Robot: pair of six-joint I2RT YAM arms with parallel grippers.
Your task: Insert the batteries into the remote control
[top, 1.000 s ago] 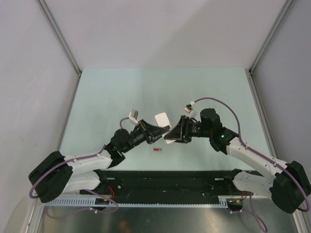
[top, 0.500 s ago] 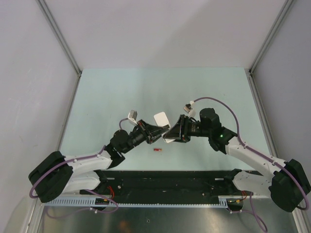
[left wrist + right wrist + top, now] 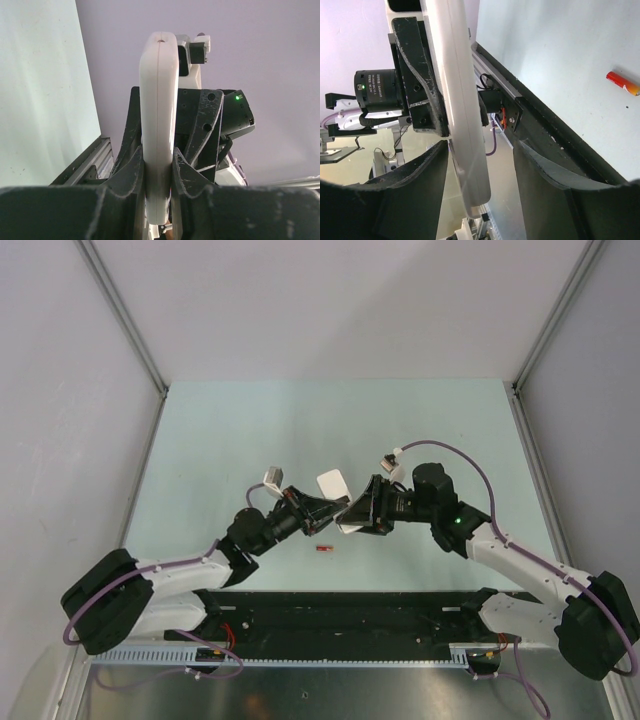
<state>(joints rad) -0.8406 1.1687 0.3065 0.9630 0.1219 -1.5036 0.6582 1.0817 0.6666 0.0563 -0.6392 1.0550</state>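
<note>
We hold the remote (image 3: 159,100) up off the table (image 3: 250,420), in the middle between the two arms. The left claw (image 3: 158,170) is clenched on its lower part, one finger pressed to each flat face, so the white bar stands edge-on to that wrist camera. The right claw (image 3: 481,150) is released. Its fingers stand apart on either side of the same bar, with a clear gap on one side, so it grips nothing.

As for progress, we judge the loading has hardly begun, or at least is not finished. One red battery (image 3: 323,549) lies loose on the table just near of the two claws, well below the remote and touching neither. We see no other batteries in any view. Both wrist cameras show only the remote's thin edge, so we cannot tell whether the battery bay is open or whether any cell already sits inside.

What is left, as far as we can see: pick up the red battery, get it into the bay, and deal with any remaining cells.
</note>
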